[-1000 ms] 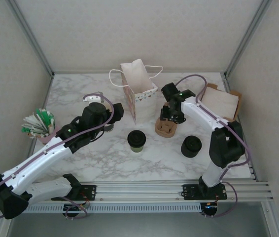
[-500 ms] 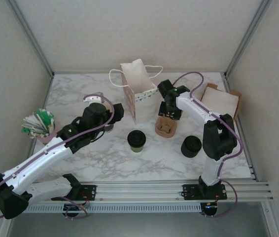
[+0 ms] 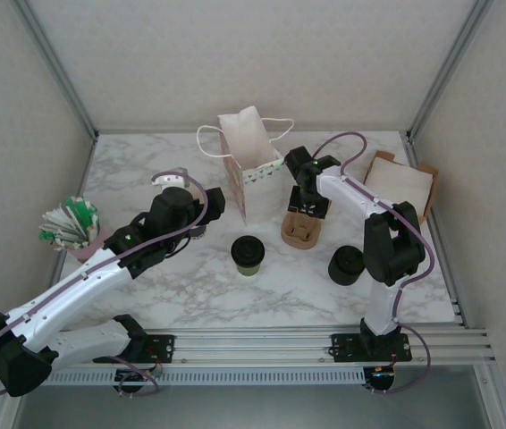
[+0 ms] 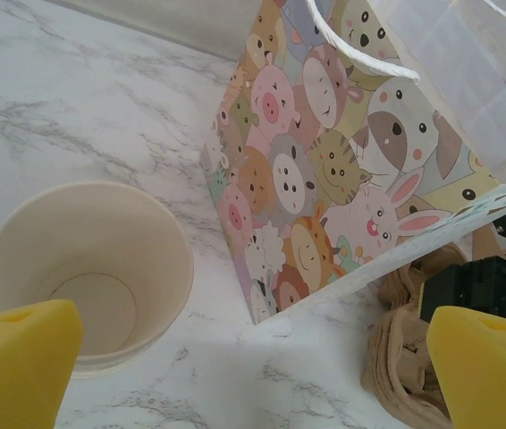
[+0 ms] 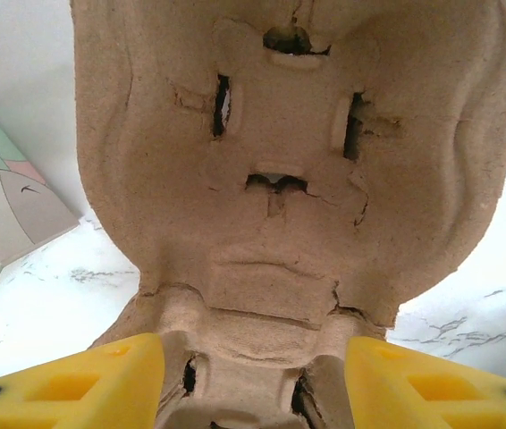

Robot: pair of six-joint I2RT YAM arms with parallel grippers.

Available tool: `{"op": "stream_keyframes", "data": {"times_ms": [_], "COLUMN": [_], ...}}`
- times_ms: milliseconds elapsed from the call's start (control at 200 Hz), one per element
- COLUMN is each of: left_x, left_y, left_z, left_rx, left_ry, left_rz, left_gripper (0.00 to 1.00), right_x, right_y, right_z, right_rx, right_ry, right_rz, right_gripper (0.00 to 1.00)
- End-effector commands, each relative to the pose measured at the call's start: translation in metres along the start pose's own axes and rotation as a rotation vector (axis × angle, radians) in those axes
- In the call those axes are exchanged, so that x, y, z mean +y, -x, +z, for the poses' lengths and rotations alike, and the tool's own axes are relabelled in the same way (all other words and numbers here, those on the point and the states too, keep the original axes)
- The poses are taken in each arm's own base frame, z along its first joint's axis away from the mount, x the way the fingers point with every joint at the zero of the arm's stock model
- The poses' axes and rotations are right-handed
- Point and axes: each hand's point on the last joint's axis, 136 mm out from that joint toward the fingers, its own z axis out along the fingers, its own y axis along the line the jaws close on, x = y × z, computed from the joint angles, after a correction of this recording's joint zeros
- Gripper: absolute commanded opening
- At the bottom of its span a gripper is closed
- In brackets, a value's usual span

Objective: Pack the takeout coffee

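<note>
The takeout coffee (image 3: 248,254) is one small cup, dark olive on the outside, capped with a round black lid; it stands upright near the middle of the marble-patterned table (image 3: 190,295), apart from both grippers.

Counted from the cup:
- one paper bag (image 3: 251,165) at 12 o'clock
- one pulp carrier (image 3: 301,232) at 2 o'clock
- one squat black stack (image 3: 347,264) at 3 o'clock
- one cardboard box (image 3: 401,184) further out, towards 2 o'clock
- one bunch of packets (image 3: 67,222) at 9 o'clock, by the left edge
- one cream cup (image 4: 88,277), open-mouthed, seen from the left wrist just beside the bag's corner

The bag is thin paper, white inside, with cord handles and an outer face printed with cartoon animals; the carrier is rough, fibrous brown pulp, moulded in rounded wells and cut with short slits; the black stack is a short, smooth cylinder; the cream cup is smooth and round with a rolled rim.

The left gripper (image 4: 253,362) is spread wide, its yellow pads (image 4: 16,357) at either edge of its wrist view, with nothing between them; it hangs over the cream cup and the bag's foot, at 10 o'clock from the coffee.

The right gripper (image 5: 257,393) stands part spread astride the near end of the carrier, one yellow finger on each side; I cannot tell whether they press it.
</note>
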Motion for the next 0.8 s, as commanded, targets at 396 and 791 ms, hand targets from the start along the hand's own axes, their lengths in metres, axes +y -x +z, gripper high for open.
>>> {"op": "stream_keyframes", "data": {"times_ms": [396, 791], "left_x": [0.002, 0.002], "left_y": [0.005, 0.005], "left_z": [-0.002, -0.002], "left_rx": [-0.026, -0.026], "left_ry": [0.001, -0.001], "left_rz": [-0.013, -0.015], "left_gripper": [0.99, 0.99], "right_x": [-0.009, -0.009], "right_y": [0.003, 0.0], "right_z": [0.008, 0.015], "right_rx": [0.011, 0.031], "right_ry": [-0.024, -0.023], "right_rz": [0.029, 0.027], "right_gripper": [0.54, 0.52]}}
